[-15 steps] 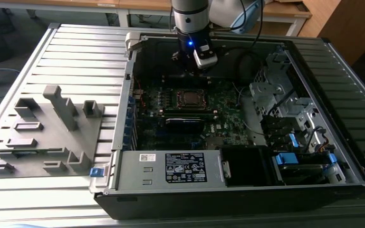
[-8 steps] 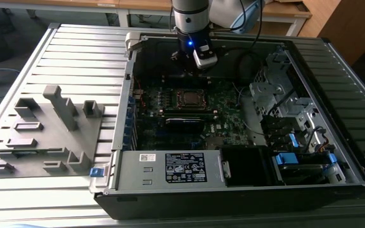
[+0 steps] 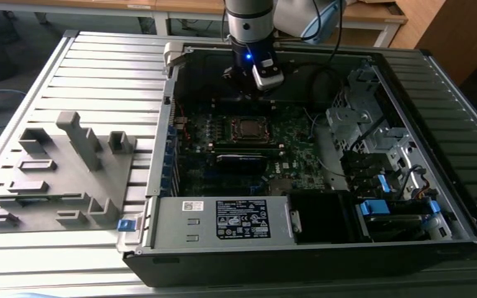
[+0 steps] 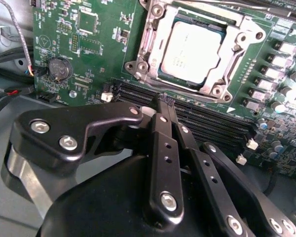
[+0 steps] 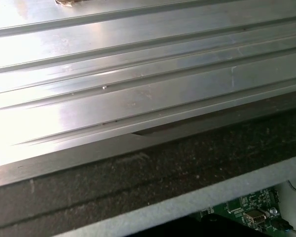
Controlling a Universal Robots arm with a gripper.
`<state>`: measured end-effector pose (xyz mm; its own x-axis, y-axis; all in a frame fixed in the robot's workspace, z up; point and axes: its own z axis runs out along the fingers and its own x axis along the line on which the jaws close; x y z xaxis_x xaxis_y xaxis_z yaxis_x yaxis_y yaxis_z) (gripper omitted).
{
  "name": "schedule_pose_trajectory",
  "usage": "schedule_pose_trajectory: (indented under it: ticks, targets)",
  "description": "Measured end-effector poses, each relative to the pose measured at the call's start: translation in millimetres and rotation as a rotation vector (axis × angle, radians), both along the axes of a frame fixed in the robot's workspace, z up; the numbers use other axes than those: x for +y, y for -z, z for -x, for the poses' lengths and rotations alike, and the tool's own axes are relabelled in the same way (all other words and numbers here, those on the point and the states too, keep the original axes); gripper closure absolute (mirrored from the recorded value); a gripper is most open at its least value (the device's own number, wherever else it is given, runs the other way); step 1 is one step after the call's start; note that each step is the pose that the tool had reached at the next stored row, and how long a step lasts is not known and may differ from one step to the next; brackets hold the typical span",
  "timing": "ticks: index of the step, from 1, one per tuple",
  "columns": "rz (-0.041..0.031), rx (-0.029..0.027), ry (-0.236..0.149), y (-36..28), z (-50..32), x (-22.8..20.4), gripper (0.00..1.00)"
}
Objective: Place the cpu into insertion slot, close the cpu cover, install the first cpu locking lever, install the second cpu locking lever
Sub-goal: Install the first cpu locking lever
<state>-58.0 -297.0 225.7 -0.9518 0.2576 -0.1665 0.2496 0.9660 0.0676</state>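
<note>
The cpu (image 4: 190,52) is a square chip with a dull silver top, and it lies flat in the insertion slot (image 3: 233,128) on the green board. The cpu cover (image 4: 237,34), a silvery frame with a cut-out middle, lies down around the chip. My gripper (image 4: 164,102) is shut with nothing between its black fingers (image 4: 160,133). Its tips hover over the long memory slots (image 4: 207,123), beside the slot and apart from it. In the exterior view the gripper (image 3: 263,82) hangs inside the open case, behind the slot. I cannot tell how the locking levers stand.
The open computer case (image 3: 164,155) lies on a ribbed metal table (image 5: 138,64). A labelled power supply box (image 3: 222,220) fills its near end. Drive bays and cables (image 3: 363,118) crowd the exterior view's right. A grey fixture (image 3: 56,174) sits on the left.
</note>
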Motion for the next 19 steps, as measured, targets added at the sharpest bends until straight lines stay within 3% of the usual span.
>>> schedule_pose_trajectory:
  ticks: [3, 7, 10, 13, 15, 16, 18, 19]
  targets:
    - [0.0, 0.0052, 0.0, 0.0, 0.0, 0.0, 0.89]
    - [0.0, 0.0055, 0.0, 0.0, 0.0, 0.0, 0.89]
    - [-0.0001, 0.0142, 0.0, 0.1, -0.1, 0.0, 0.89]
    - [-0.0001, 0.0364, 0.0, 0.3, -0.1, 0.0, 0.89]
    - [-0.0001, 0.056, 0.0, 0.5, -0.1, 0.0, 0.89]
    - [-0.0002, 0.0693, 0.0, 0.6, -0.1, 0.0, 0.89]
    - [-0.0001, 0.1047, 0.0, 1.0, -0.2, 0.0, 0.89]
    - [-0.0002, 0.1157, 0.0, 1.1, -0.2, 0.0, 0.89]
